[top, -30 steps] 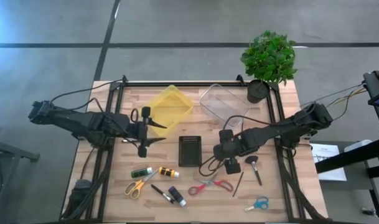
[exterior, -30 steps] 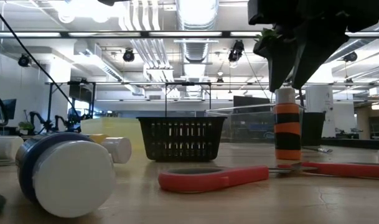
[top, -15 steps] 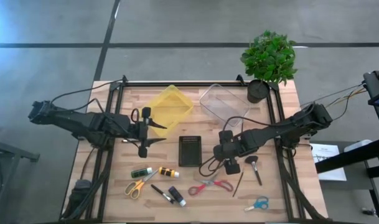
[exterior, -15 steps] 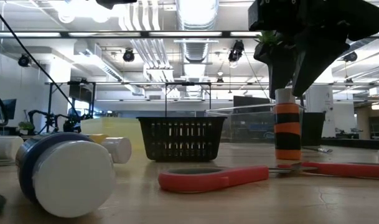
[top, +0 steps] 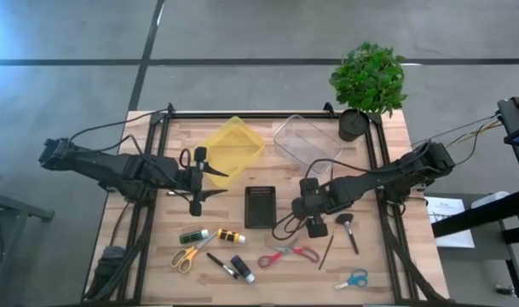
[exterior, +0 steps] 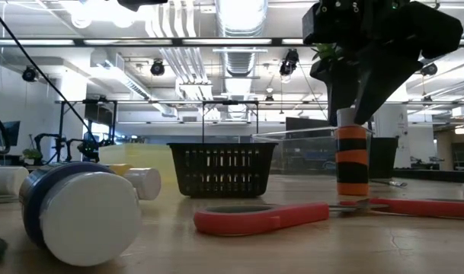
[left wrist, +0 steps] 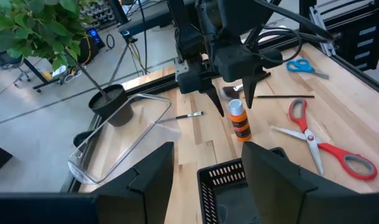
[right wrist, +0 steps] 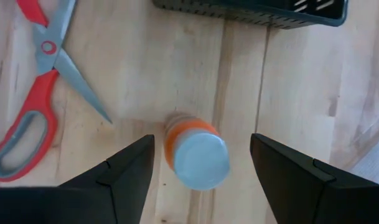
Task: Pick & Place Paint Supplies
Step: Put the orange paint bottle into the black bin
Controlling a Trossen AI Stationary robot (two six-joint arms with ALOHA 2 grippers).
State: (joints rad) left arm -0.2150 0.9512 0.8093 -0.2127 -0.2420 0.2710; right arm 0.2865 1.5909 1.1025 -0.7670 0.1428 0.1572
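An orange-and-black striped bottle with a pale cap (exterior: 353, 156) stands upright on its base, near the black basket (top: 260, 206). My right gripper (right wrist: 201, 146) hangs over it, open, one finger on each side of the cap (right wrist: 201, 163) without touching; the left wrist view shows the same bottle (left wrist: 239, 121). My left gripper (top: 218, 182) waits open above the table, left of the basket. A green bottle (top: 193, 235), an orange bottle (top: 231, 235), yellow scissors (top: 184, 257), red scissors (top: 289, 254), blue scissors (top: 353, 279) and brushes (top: 349, 230) lie along the near side.
A yellow bin (top: 232, 145) and a clear bin (top: 306, 141) sit at the far side, with a potted plant (top: 368, 81) at the far right corner. A blue bottle with a white cap (exterior: 79, 213) lies on its side near the low camera.
My right gripper has come down a little over the upright striped bottle, its fingers staying apart on either side of the cap. The bottle has kept its place.
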